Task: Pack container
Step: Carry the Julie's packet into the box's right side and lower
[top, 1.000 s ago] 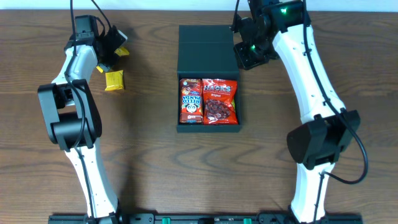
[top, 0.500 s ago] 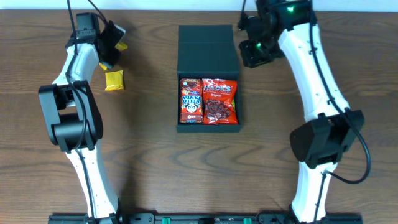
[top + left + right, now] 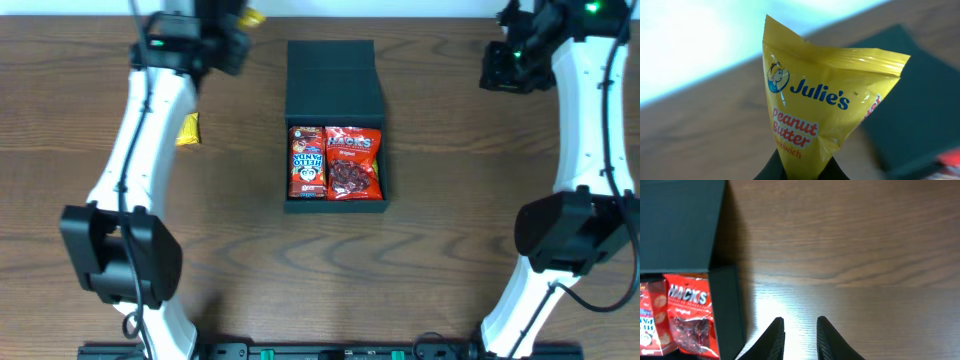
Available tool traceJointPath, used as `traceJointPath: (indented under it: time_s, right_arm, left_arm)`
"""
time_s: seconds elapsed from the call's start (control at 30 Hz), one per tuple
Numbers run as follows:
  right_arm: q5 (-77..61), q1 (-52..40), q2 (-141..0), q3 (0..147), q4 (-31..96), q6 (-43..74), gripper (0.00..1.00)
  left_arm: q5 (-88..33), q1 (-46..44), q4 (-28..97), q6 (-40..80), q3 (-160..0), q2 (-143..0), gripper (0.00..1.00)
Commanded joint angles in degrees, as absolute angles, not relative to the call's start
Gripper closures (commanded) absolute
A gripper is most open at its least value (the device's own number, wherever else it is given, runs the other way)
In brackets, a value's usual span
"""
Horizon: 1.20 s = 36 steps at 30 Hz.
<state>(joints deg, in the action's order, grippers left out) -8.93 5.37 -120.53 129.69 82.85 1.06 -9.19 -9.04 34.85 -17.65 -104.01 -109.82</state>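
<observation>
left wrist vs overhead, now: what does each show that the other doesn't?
Only left wrist: the print on the yellow packet, Julie's Peanut Butter, and the left gripper pinching its bottom end. Only overhead: the Hello Panda packet and Hacks packet side by side in the container, and a second yellow packet on the table. Both: the container and the held packet.

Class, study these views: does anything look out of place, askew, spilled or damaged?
Nothing is spilled or damaged. One yellow packet lies loose on the table, left of the container, partly hidden by the left arm. The Julie's packet is pinched in the left jaws; Hello Panda and Hacks packets lie flat inside.
</observation>
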Motion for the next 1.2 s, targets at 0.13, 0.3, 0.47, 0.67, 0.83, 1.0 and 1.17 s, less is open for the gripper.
traceJointPath:
  time_s: [0.13,0.3,0.47,0.67,0.83,1.0,1.17]
  right_arm:
    - [-8.80,8.14,-119.17,130.50,81.62,2.74,0.75]
    - [-8.78,8.73,-119.17,130.50,80.55,2.72,0.72]
    - [-8.78,8.71,-119.17,130.50,80.01,2.48,0.70]
    - [-8.73,8.71,-119.17,130.52,79.53,2.04,0.68]
    - [-8.78,8.71,-119.17,130.50,79.02,2.07,0.68]
    - [-8.78,8.71,-119.17,130.50,79.07,2.09,0.68]
    - [-8.78,8.71,-119.17,130.50,79.11,2.09,0.68]
  left_arm:
    - [-10.50,-21.45,42.35,12.56,-104.33,-111.39,0.94]
    - [-8.95,-29.65,44.84,20.64,-104.29,-113.65,0.94]
    - [-7.05,-35.92,48.03,30.28,-104.29,-116.18,0.94]
    - [-7.09,-39.81,49.30,36.01,-104.29,-117.73,0.94]
    - [-7.07,-40.99,51.53,38.61,-104.27,-117.73,0.94]
    - [-7.03,-41.30,54.22,42.09,-104.12,-117.75,0.94]
    - [-7.18,-41.41,53.74,46.57,-102.28,-117.78,0.94]
